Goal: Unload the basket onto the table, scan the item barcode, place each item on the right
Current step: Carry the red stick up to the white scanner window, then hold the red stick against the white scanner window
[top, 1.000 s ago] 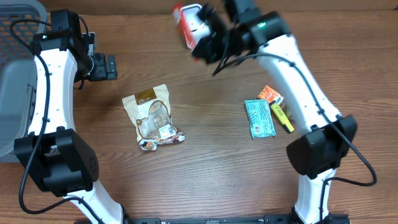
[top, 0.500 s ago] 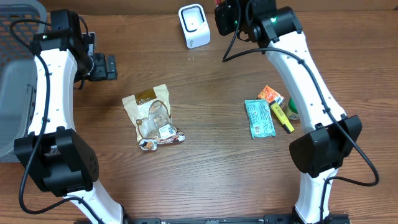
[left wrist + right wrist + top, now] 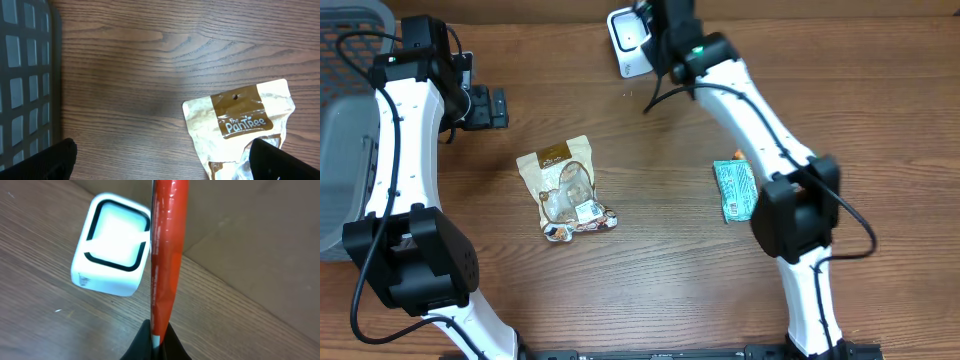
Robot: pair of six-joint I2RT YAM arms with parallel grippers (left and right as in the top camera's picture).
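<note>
Red packet (image 3: pixel 167 250): flat, seen edge-on, upright, clamped in the right pincer (image 3: pixel 156 342), just beside the white scanner (image 3: pixel 112 252) at the far edge of the bench (image 3: pixel 660 280). Left pincer (image 3: pixel 500 108): fingers spread wide, holding nothing, near a tan snack pouch (image 3: pixel 240 125).
</note>
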